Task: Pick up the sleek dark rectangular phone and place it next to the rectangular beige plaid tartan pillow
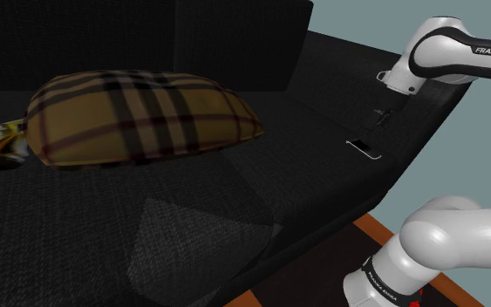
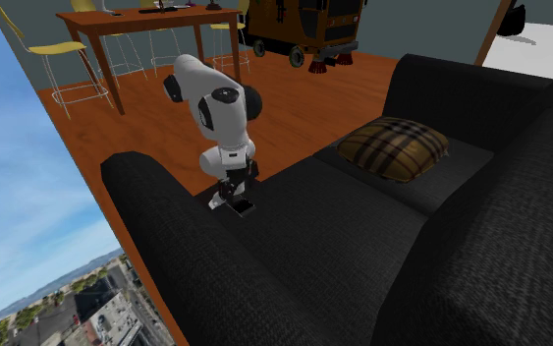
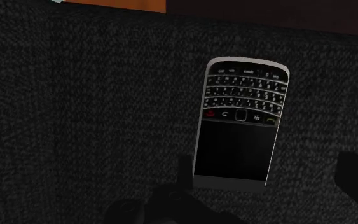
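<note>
As phone (image 3: 241,124) lies on sofa (image 1: 191,218), pillow (image 1: 139,118) well apart.

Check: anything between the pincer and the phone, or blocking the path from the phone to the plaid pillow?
Nothing visible. The open pincer hangs just above the phone with no object between them. Between the phone and the plaid pillow there is only bare black sofa seat.

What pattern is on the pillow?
The pillow is tan plaid with dark and reddish stripes; clearest in the shoulder view.
</note>
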### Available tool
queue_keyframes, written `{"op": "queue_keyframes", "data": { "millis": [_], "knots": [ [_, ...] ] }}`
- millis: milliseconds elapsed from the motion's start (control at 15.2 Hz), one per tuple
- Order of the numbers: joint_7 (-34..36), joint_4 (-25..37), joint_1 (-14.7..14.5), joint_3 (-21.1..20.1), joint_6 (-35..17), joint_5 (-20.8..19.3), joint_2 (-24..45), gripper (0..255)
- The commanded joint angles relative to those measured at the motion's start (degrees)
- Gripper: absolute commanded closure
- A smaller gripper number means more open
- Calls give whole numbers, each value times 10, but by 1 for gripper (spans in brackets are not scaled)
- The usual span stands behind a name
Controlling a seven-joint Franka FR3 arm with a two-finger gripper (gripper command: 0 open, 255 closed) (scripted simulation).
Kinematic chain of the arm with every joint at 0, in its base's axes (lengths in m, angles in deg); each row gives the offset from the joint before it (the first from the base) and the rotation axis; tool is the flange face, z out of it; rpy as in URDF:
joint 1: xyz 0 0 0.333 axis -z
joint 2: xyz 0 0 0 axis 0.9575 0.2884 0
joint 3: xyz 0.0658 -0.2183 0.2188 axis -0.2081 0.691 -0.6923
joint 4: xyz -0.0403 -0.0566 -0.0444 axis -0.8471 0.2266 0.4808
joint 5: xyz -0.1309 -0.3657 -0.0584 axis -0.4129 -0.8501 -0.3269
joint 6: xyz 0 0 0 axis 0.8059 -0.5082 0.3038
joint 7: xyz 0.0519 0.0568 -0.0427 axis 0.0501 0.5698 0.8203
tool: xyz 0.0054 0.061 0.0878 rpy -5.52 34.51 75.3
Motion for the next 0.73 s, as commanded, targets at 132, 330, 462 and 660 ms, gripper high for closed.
{"op": "queue_keyframes", "data": {
  "millis": [132,330,462,660],
  "knots": [
    [-7,-22,5,13,-26,-10,1,0],
    [-7,-44,7,17,-49,-14,2,0],
    [-6,-56,8,20,-61,-17,3,0],
    [-6,-56,8,20,-61,-17,3,0]
  ]
}}
